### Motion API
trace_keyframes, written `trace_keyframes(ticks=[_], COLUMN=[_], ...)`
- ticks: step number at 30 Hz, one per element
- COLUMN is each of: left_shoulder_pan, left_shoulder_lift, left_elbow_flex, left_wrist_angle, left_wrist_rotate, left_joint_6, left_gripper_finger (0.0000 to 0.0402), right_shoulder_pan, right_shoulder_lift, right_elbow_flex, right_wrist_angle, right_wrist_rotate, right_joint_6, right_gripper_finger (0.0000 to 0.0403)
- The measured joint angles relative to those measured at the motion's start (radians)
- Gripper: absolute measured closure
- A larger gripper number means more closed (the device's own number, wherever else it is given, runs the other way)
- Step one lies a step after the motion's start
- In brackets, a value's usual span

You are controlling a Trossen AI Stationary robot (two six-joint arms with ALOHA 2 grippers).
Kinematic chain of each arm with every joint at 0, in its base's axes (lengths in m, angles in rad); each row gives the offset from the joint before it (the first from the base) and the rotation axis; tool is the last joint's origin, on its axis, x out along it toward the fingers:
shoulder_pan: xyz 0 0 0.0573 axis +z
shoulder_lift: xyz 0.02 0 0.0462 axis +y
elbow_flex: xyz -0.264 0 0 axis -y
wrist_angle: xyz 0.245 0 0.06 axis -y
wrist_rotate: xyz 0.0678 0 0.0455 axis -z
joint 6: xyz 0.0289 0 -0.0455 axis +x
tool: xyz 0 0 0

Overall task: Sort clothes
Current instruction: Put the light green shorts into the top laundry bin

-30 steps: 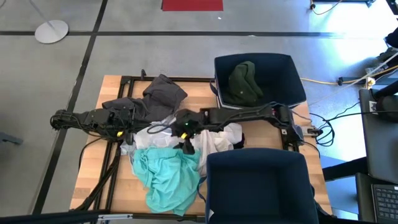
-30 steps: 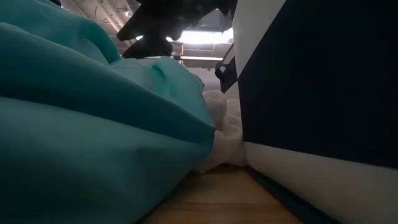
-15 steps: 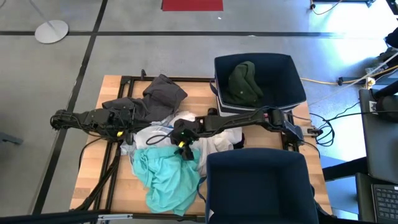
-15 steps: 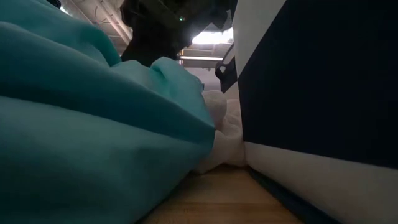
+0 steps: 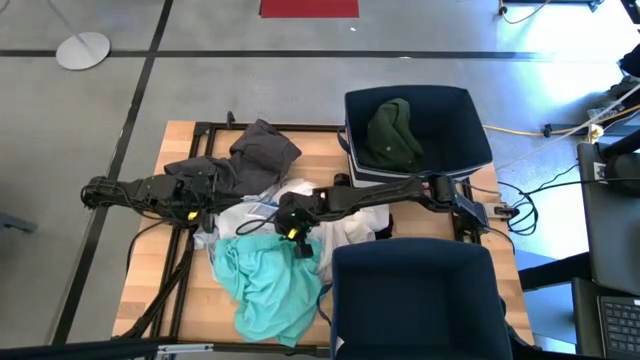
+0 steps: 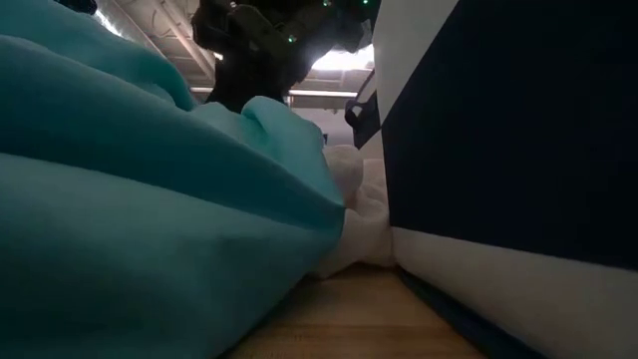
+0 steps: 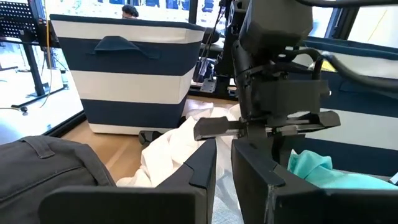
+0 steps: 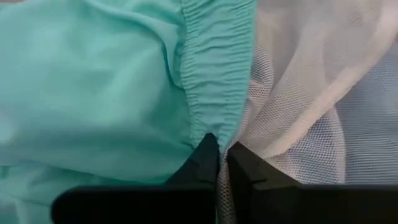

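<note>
A pale wooden tabletop (image 5: 150, 270) carries a heap of clothes at its middle. A dark grey garment (image 5: 255, 155) lies toward the far edge, a turquoise garment (image 5: 265, 285) spreads toward the near edge, and a white garment (image 5: 345, 220) sits between them, touching both. Two navy blue fabric bins stand along the right side: one (image 5: 455, 125) at the far right corner, holding a dark green garment (image 5: 392, 135), the other (image 5: 420, 300) at the near right corner. Black cables (image 5: 165, 290) trail across the near left part of the wood.
</note>
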Motion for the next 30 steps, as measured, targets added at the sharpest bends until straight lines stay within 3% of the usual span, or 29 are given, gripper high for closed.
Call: trace_keyframes(ticks=[3, 9, 14, 24, 30], left_shoulder_pan=[0.000, 0.000, 0.000, 0.000, 0.000], left_shoulder_lift=[0.000, 0.000, 0.000, 0.000, 0.000], left_elbow_flex=[0.000, 0.000, 0.000, 0.000, 0.000], left_wrist_angle=[0.000, -0.001, -0.001, 0.000, 0.000], left_wrist_rotate=[0.000, 0.000, 0.000, 0.000, 0.000], left_joint_6=[0.000, 0.000, 0.000, -0.002, -0.001], left_gripper_finger=[0.0361, 0.0361, 0.0361, 0.0361, 0.0361], right_shoulder_pan=[0.000, 0.000, -0.011, -0.059, -0.082], right_shoulder_lift=[-0.029, -0.113, -0.193, -0.332, -0.404], right_elbow_flex=[0.000, -0.001, -0.001, -0.001, -0.001], right_wrist_angle=[-0.006, -0.011, -0.009, 0.000, 0.025], right_wrist_rotate=[0.044, 0.141, 0.250, 0.350, 0.466], right_joint_6=[-0.003, -0.051, -0.073, -0.078, -0.124], right_gripper_finger=[0.0376, 0.0396, 0.0386, 0.0394, 0.0390])
